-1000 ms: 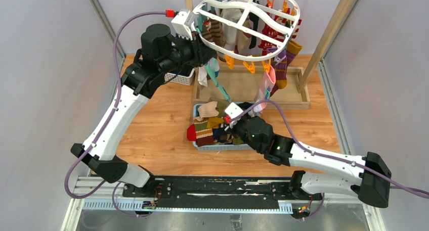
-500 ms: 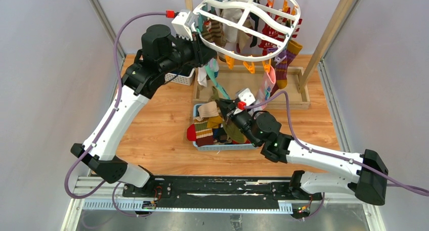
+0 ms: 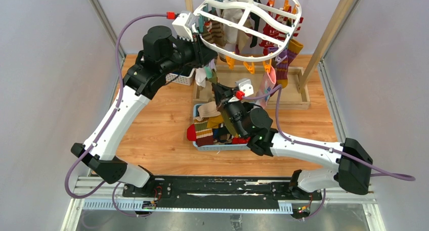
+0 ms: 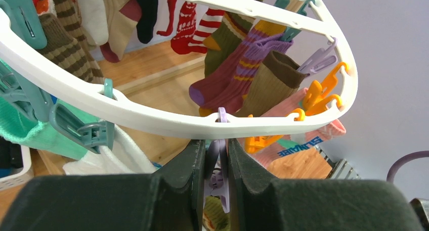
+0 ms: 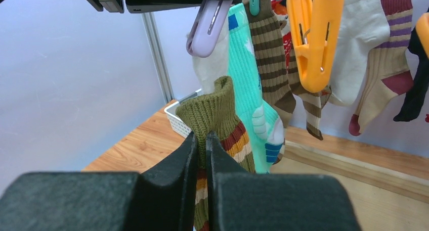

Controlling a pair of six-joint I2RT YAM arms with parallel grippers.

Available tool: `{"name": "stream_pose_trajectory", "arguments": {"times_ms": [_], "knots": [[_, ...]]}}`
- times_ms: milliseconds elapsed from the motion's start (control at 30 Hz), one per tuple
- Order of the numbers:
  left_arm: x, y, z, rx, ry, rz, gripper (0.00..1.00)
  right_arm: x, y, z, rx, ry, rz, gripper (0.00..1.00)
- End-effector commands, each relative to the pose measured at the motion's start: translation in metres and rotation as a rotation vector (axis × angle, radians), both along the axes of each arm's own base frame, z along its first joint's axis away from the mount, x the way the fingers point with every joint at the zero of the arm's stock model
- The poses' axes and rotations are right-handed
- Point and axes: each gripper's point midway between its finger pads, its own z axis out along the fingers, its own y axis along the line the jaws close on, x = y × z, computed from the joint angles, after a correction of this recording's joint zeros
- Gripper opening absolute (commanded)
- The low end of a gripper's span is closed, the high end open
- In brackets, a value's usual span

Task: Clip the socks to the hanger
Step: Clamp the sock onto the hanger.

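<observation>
I was midway through hanging one sock. My right gripper [image 5: 204, 140] was clamped on the ribbed cuff of an olive sock [image 5: 216, 109] with red and yellow bands. It held the sock up clear of the blue basket [image 3: 222, 146], where a heap of other socks lay. My left gripper [image 4: 216, 152] was up at the near rim of the hanger [image 4: 152, 121], with its fingers pressed together on the lilac clothespin [image 4: 217, 163] that hung from that rim. From the right wrist view, the cuff stood just below the clothespin's lower end and a little to one side, not touching it. I could not tell from either view how wide its mouth stood.

I judged the step to be presenting the cuff to the pin. The next move would call for a short lift, with a small sideways correction, so the cuff's edge slid between the pin's tips. My left fingers would then ease off so the pin bit down, and only after that should my right fingers let go. The mint sock [image 5: 249, 89] hung right behind the pin and could have snagged or been caught with it.

The only writing I could find was blue capitals on a pink sock [image 4: 303, 140] at the hanger's near right side. They looked like "SLNABE", but I could not be sure of the letters.
</observation>
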Motion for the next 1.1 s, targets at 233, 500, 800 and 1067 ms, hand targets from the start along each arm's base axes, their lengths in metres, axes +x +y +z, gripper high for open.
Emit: {"name": "stream_pose_trajectory", "arguments": {"times_ms": [233, 500, 800, 1067], "knots": [[-0.01, 0.002, -0.011, 0.017, 0.041, -0.027, 0.0, 0.007, 0.004, 0.037, 0.127, -0.035, -0.009, 0.07], [-0.009, 0.002, -0.011, 0.019, 0.038, -0.025, 0.0, 0.01, 0.01, 0.039, 0.124, -0.039, -0.005, 0.07], [-0.009, 0.002, -0.01, 0.018, 0.039, -0.023, 0.0, 0.013, 0.014, 0.047, 0.125, -0.055, -0.016, 0.07], [-0.009, 0.002, -0.009, 0.017, 0.034, -0.023, 0.0, 0.018, 0.02, 0.05, 0.104, -0.068, -0.026, 0.07]]}}
